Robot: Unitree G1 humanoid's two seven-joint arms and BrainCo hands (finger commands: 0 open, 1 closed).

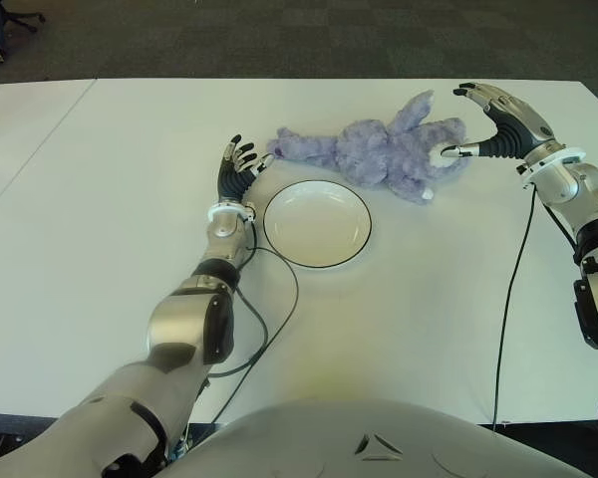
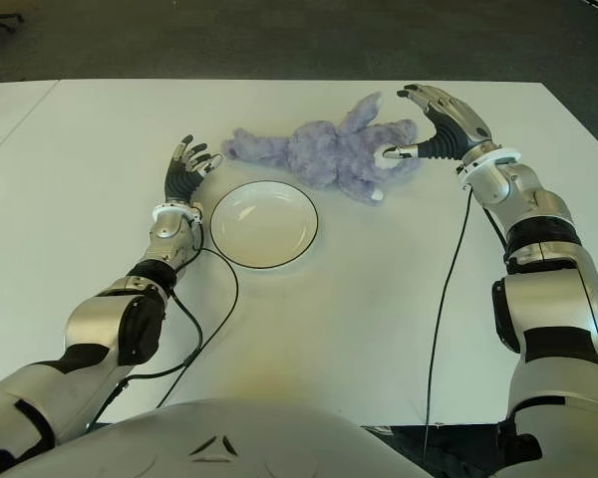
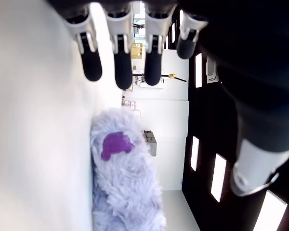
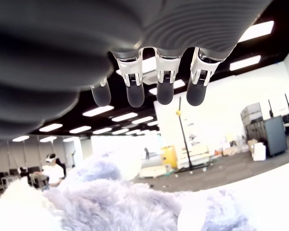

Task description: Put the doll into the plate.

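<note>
On the table (image 1: pixel 110 249), at one o'clock from the empty plate (image 1: pixel 317 223), I find the doll (image 1: pixel 379 149) ungrasped, my right hand (image 1: pixel 493 124) spread wide beside it, my left hand (image 1: pixel 237 164) open-fingered at ten o'clock; transfer outstanding.

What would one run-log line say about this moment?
doll: lying on table beyond plate | plate: empty | right robot hand: open at doll's far end | left robot hand: open beside plate

White table (image 1: pixel 100 249), dark carpet floor (image 1: pixel 279 40) beyond it, office chair base (image 1: pixel 20 18) at far left
</note>
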